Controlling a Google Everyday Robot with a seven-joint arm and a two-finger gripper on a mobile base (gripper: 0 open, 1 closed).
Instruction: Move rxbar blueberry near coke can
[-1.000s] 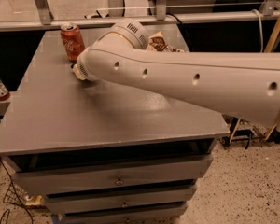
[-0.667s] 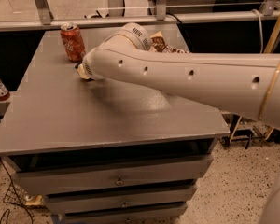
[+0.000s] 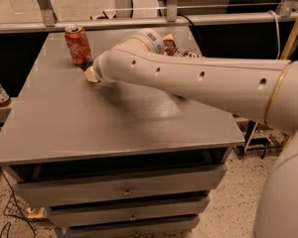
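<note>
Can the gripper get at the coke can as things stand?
Probably yes. The gripper is low over the table, just right of the coke can in view. Only a thin dark sliver shows between them; the wrist hides the rest.

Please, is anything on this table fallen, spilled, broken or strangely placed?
Nothing stands out. The coke can stands upright near the far left corner of the table, with no spill around it. The hand is low just right of the can, mostly hidden by the arm. The chip bag behind the arm is partly hidden.
</note>
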